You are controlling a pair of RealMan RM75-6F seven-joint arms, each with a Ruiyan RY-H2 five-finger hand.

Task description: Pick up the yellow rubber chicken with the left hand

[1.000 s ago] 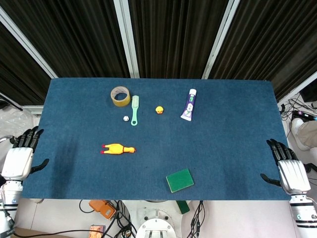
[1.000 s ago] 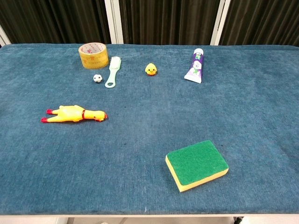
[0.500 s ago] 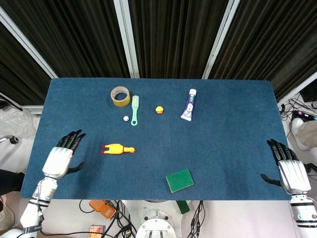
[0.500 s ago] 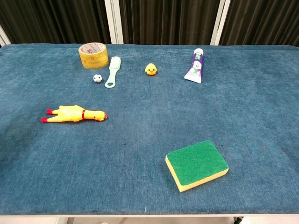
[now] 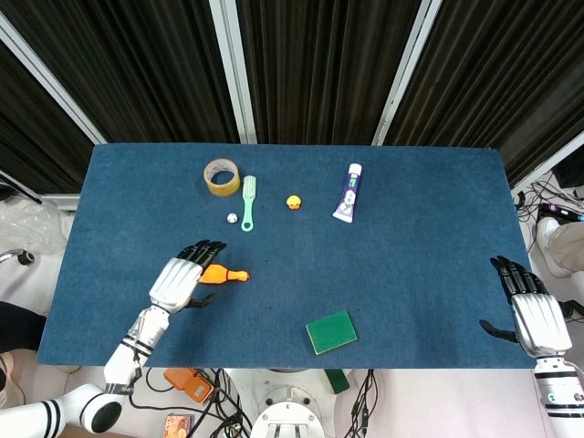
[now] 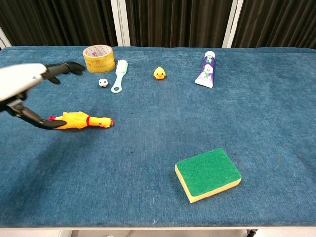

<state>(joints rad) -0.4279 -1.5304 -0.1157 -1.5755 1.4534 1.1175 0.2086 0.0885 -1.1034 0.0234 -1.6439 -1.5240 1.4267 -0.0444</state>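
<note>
- the left hand point(image 5: 176, 278) is being held over the tail end of the yellow rubber chicken point(image 6: 84, 120), fingers spread and nothing gripped; whether the thumb is touching the toy cannot be told.
- the chicken is lying flat on its side on the blue table point(image 5: 411, 246), head pointing toward the green sponge point(image 6: 208, 174), well apart from it.
- the reach step is being judged as in hand; next, the hand is to be lowered and the fingers closed around the body.
- the right hand point(image 5: 535, 317) is being rested at the table's edge, fingers apart, empty.
</note>
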